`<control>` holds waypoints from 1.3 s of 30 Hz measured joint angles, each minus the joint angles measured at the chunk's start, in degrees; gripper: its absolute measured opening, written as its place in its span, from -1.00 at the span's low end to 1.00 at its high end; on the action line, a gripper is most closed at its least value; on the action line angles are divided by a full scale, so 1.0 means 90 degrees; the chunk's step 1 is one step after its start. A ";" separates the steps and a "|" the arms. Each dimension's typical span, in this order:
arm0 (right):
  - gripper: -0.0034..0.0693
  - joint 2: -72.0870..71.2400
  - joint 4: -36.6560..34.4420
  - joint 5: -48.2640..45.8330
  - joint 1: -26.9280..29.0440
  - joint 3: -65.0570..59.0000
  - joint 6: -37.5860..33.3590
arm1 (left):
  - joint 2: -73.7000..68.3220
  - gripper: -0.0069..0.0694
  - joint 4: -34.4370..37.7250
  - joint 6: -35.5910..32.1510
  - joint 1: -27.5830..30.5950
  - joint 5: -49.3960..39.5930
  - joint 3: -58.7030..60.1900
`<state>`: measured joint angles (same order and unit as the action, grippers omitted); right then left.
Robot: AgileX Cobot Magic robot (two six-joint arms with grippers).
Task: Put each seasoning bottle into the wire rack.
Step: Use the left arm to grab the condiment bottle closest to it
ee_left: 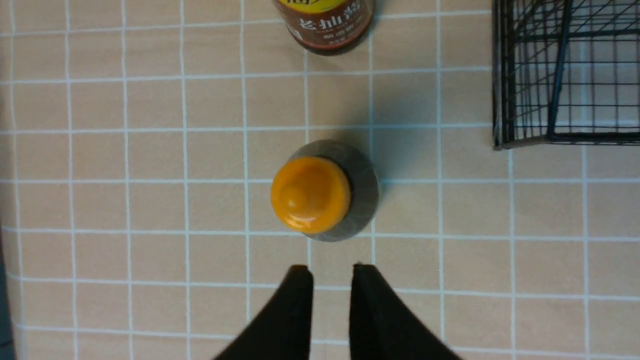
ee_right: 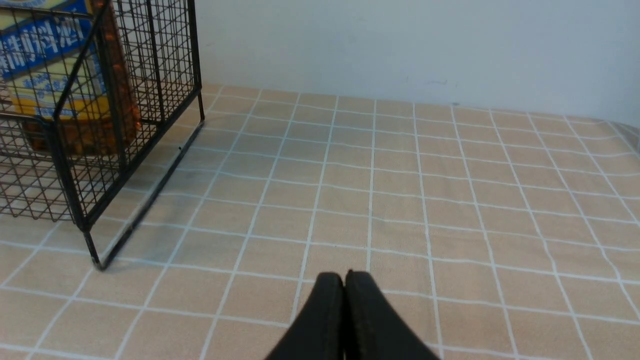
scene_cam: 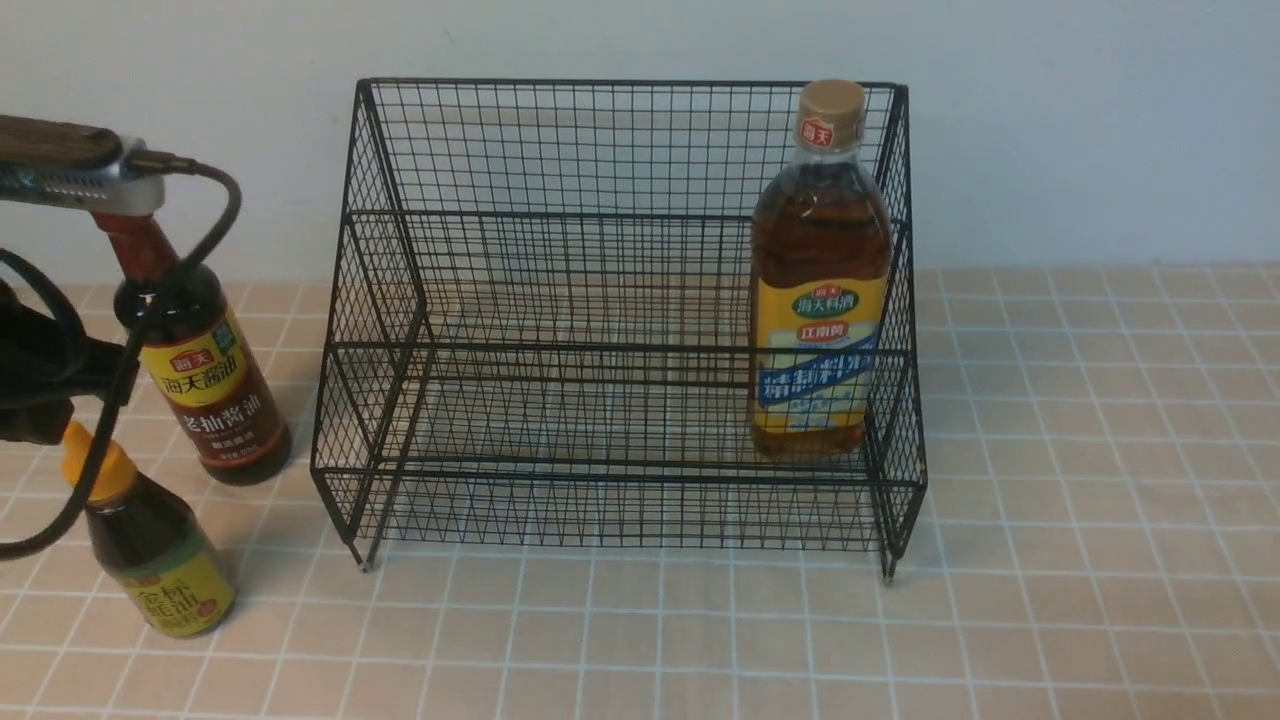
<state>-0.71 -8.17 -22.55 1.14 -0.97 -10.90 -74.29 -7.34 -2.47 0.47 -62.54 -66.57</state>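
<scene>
Pale wall (scene_cam: 1100,130) behind tiled tabletop (scene_cam: 1100,600)

Left jaws (ee_left: 332,270) parted, arm at the front view's left edge; right jaws (ee_right: 346,277) pressed shut.

What sort of place this is cannot be told for certain. A plain pale wall (scene_cam: 1100,130) stands behind a beige surface (scene_cam: 1100,620) marked in a grid of white lines like square tiles, which suggests a kitchen counter. The black wire rack (scene_cam: 600,350) and the seasoning bottles, an amber one (scene_cam: 825,230), a dark soy one (scene_cam: 225,390) and a small yellow-capped one (scene_cam: 165,560), are kitchen goods. The robot arm (scene_cam: 50,160) with its loose black cable (scene_cam: 225,215) looks more like a lab.
</scene>
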 joint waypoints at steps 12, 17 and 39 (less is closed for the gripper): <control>-0.94 0.0000 0.0000 0.0000 0.0000 0.0000 0.0000 | -0.0860 0.71 -0.0369 -0.0020 0.0000 0.0508 -0.0008; -0.94 0.0000 0.0000 0.0000 0.0000 0.0000 0.0000 | -0.1258 0.73 -0.0402 0.0069 0.0000 0.0514 -0.0008; -0.94 0.0000 0.0000 0.0000 0.0000 0.0000 0.0000 | -0.1894 -0.03 -0.0375 0.0543 0.0000 0.0436 -0.0072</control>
<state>-0.71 -8.18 -22.55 1.14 -0.97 -10.90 -91.34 -10.72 2.42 0.47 -58.61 -67.21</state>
